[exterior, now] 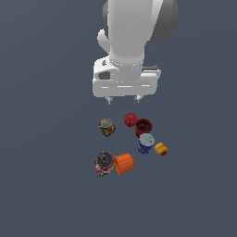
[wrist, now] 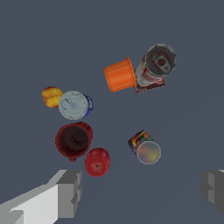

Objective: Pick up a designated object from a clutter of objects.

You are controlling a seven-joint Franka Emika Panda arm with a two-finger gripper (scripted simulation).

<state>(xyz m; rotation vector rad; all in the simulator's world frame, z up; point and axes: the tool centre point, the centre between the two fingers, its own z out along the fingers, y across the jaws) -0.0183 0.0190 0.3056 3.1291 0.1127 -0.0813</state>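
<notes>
Gripper (exterior: 123, 98) held wide open, nothing gripped. Small can (exterior: 107, 126) seen below it, upright, toward exterior view's left; red ball (exterior: 130, 119) sits just beside.

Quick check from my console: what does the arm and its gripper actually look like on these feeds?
The arm is a rounded, glossy white shell with a grey section at the exterior view's right. It ends in a wide, boxy white hand, the gripper, with a dark recess on one side and two short pale jaws underneath. In the wrist view the fingers are blocky and grey. No cables, markings or labels show.
</notes>
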